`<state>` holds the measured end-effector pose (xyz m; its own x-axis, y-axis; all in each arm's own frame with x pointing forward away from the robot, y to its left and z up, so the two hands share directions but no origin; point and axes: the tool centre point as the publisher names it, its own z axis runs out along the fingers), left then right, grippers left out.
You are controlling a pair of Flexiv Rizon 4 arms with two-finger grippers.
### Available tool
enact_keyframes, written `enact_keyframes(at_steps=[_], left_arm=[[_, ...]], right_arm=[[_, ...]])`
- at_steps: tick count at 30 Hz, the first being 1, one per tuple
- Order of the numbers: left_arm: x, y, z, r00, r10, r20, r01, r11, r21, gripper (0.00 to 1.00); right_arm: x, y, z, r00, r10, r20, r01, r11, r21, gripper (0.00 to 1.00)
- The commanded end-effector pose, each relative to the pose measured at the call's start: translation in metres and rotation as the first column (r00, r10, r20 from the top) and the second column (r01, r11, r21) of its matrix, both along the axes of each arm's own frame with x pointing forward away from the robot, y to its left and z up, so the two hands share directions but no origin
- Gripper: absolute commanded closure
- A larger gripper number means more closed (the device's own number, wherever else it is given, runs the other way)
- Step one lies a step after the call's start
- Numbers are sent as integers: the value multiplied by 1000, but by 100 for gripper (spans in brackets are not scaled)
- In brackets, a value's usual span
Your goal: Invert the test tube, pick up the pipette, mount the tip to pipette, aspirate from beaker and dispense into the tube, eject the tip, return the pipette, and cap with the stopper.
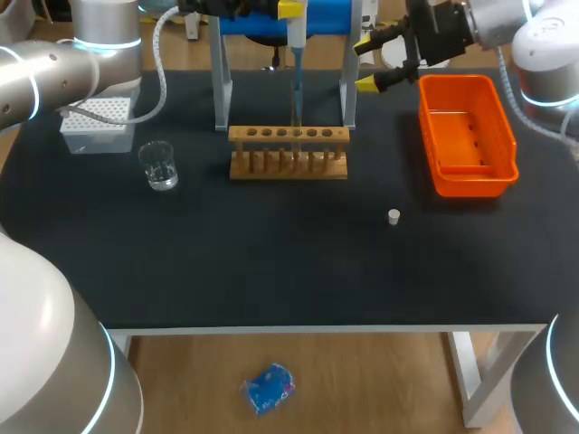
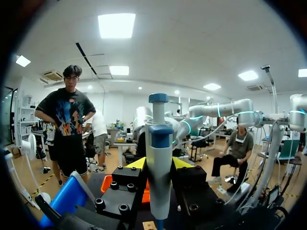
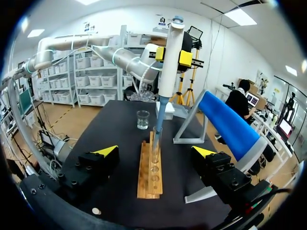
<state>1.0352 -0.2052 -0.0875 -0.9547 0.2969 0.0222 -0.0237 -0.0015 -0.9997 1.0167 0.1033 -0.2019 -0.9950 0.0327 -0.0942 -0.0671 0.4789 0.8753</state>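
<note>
My left gripper point(image 1: 291, 9) is shut on the white-and-blue pipette point(image 1: 296, 54) and holds it upright above the wooden rack point(image 1: 288, 154). The pipette's tip reaches down into a clear test tube point(image 1: 296, 136) standing in the rack. In the left wrist view the pipette point(image 2: 159, 158) stands between the fingers of the left gripper point(image 2: 158, 167). My right gripper point(image 1: 369, 63) hangs open and empty right of the rack, beside the orange bin. From the right wrist view, the right gripper point(image 3: 155, 151) faces the rack point(image 3: 149, 177), the pipette point(image 3: 171, 62) and the beaker point(image 3: 143, 120). A small white stopper point(image 1: 393, 216) lies on the table.
A glass beaker point(image 1: 160, 165) stands left of the rack, with a white tip box point(image 1: 98, 124) behind it. The blue pipette stand point(image 1: 271, 23) on grey legs rises just behind the rack. An orange bin point(image 1: 466, 176) sits at the right.
</note>
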Motion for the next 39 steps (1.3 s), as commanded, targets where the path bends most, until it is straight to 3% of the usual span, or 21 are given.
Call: enact_keyframes(at_steps=[1,24,39], left_arm=[[1,0,1,1000,-2,0,2,1000,2,100],[1,0,1,1000,-2,0,2,1000,2,100],[1,0,1,1000,0,10,0,1000,2,100]], right_arm=[[-7,4,-3,1000,-3,6,3,1000,0,0],[-15,10,-30,999,33,37,-31,998,-55,0],[-15,10,-31,999,34,37,-32,998,-54,0]])
